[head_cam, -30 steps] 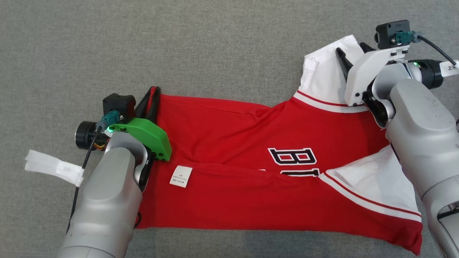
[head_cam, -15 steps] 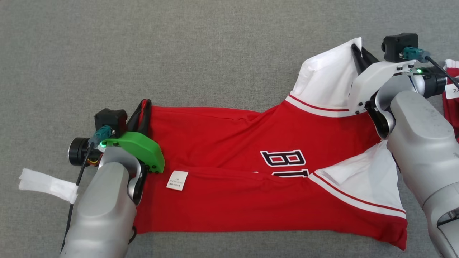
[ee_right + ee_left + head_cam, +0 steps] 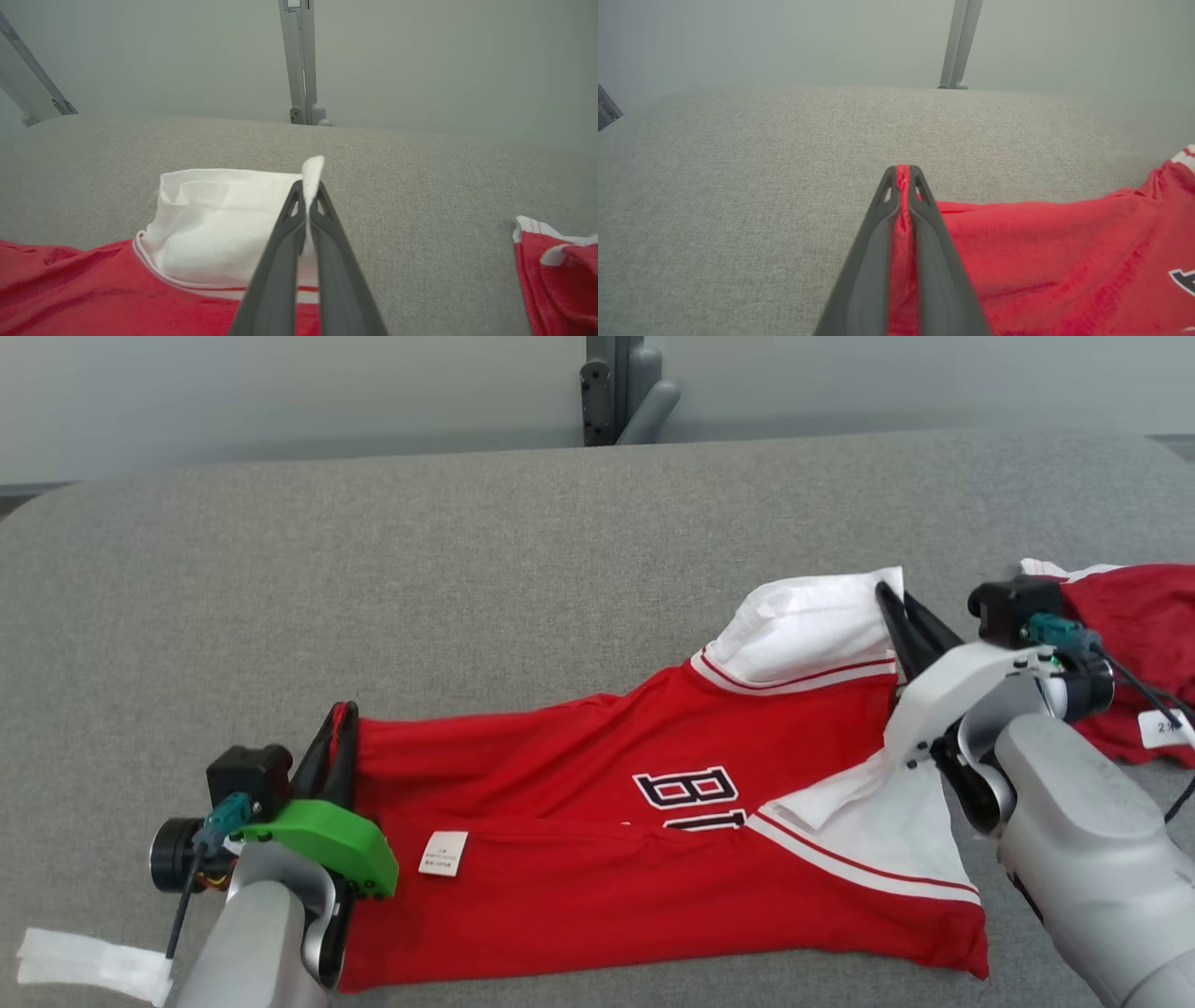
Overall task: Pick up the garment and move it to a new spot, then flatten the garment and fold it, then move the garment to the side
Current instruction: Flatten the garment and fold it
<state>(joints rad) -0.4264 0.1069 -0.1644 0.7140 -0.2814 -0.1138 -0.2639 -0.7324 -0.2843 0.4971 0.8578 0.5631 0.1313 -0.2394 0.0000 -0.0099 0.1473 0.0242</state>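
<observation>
Left pincer [image 3: 341, 712] shut on the hem [image 3: 902, 224] and right pincer [image 3: 889, 590] shut on a white sleeve [image 3: 812, 625] hold the red-and-white fabric jersey [image 3: 579, 775], its long axis stretched between them across the grey cloth-covered counter [image 3: 373, 569].

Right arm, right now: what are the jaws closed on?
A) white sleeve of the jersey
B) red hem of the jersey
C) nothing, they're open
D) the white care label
A: in the right wrist view the right gripper has its jaws shut on a pinch of the white sleeve of the red jersey, with white cloth poking out past the tips.
</observation>
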